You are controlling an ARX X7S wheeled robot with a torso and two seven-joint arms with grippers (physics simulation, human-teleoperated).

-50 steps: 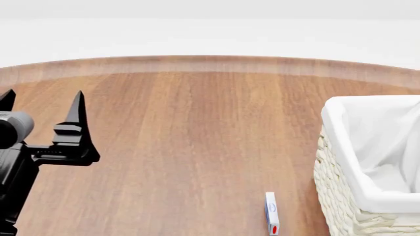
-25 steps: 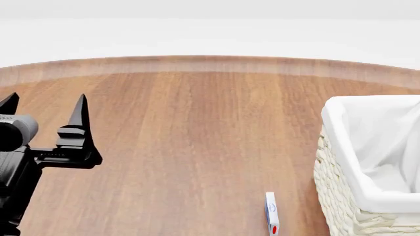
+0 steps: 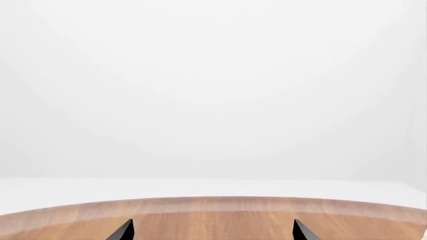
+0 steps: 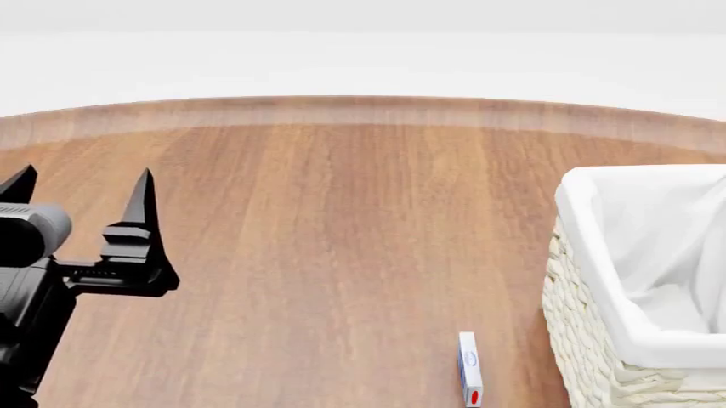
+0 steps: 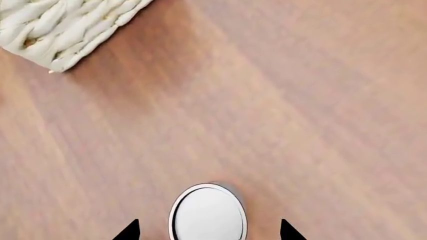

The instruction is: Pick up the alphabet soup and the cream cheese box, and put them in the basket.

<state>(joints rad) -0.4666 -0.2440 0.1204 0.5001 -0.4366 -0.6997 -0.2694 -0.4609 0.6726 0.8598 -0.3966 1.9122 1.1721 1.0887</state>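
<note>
The cream cheese box (image 4: pixel 470 371), white with blue print and a red end, lies on the wooden table just left of the basket (image 4: pixel 590 255). The basket's woven corner also shows in the right wrist view (image 5: pixel 67 25). My right gripper (image 5: pixel 208 232) is open and looks straight down on a can with a pale top (image 5: pixel 208 212), one fingertip on each side and apart from it. The can's label is hidden, so I cannot tell whether it is the alphabet soup. My left gripper (image 4: pixel 82 183) is open and empty above the table's left side; it also shows in the left wrist view (image 3: pixel 213 233).
The round wooden table's far edge (image 4: pixel 363 102) curves across the back, with white floor beyond. The right arm is out of the head view. Bare wood (image 4: pixel 340 238) lies between the left gripper and the basket.
My left gripper has sunk slightly and drifted a little to the right in the head view. The box and the basket have not moved.
</note>
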